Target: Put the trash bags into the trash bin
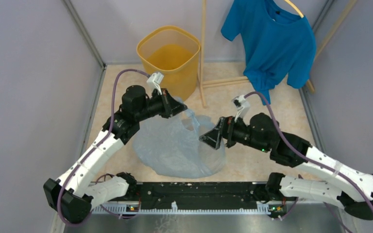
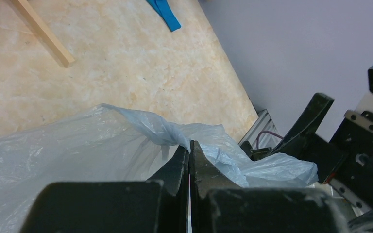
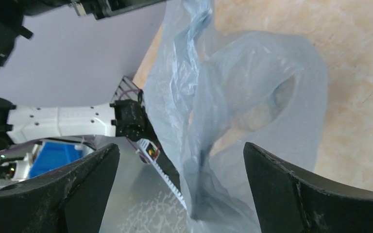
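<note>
**Condition.** The left gripper (image 2: pixel 190 158) had its fingers pressed together on a gathered fold of the thin, crinkly, pale blue translucent plastic-film trash bag (image 1: pixel 175 145), pinching the film near its upper edge. The right gripper (image 3: pixel 179 150) stood with its fingers fully spread. A loose twisted fold of film hung between them, and as far as the wrist view showed neither finger touched it. The bulk of the trash bag lay slumped on the beige speckled table (image 1: pixel 296 107) between the two arms. Just beyond it stood the tall yellow-orange translucent plastic trash bin (image 1: pixel 168 53), upright with its mouth open. No film was inside it.

**Step in hand (judged).** The step appeared to be taking a second hold before the lift.

1. Close the right gripper on the hanging fold, not on a single flat layer, because thin film slips.
2. Bring both holds together so that the wide bag is bunched narrower than the rim.
3. Raise until the trailing film clears the rim, then lower the bulk in first.
4. Release only above the opening. Film draped over the rim could drag the bin and tip it.

**Count.**
- One trash bag was visible. Whether more film lay folded within it could not be told.
- There was one trash bin.
- There were two grippers.
- One solid bright blue T-shirt (image 1: pixel 272 43) hung on a wooden rack (image 1: pixel 203 58).
</note>
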You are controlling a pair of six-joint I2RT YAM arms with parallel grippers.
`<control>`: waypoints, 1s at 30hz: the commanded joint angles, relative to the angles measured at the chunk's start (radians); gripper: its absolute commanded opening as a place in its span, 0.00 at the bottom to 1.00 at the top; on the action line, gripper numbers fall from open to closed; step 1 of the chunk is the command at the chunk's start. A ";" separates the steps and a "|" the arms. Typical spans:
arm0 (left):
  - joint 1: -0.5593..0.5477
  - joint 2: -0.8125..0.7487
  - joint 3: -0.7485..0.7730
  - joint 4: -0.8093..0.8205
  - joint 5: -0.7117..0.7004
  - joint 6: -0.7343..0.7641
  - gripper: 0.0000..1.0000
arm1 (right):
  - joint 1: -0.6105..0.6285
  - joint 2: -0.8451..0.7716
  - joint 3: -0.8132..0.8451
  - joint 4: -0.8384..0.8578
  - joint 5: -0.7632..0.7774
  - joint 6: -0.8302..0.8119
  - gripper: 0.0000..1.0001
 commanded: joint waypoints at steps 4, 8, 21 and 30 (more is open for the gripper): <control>-0.003 -0.015 0.042 0.037 0.046 -0.036 0.00 | 0.145 0.163 0.124 0.027 0.419 0.025 0.93; -0.003 -0.039 0.042 0.030 0.045 -0.044 0.00 | 0.202 0.254 0.168 0.035 0.596 0.023 0.83; -0.002 -0.083 0.057 -0.002 0.055 -0.038 0.00 | 0.293 0.455 0.313 0.036 0.767 -0.120 0.66; -0.003 -0.088 0.070 -0.015 0.046 -0.029 0.00 | 0.360 0.491 0.426 -0.071 0.843 -0.207 0.68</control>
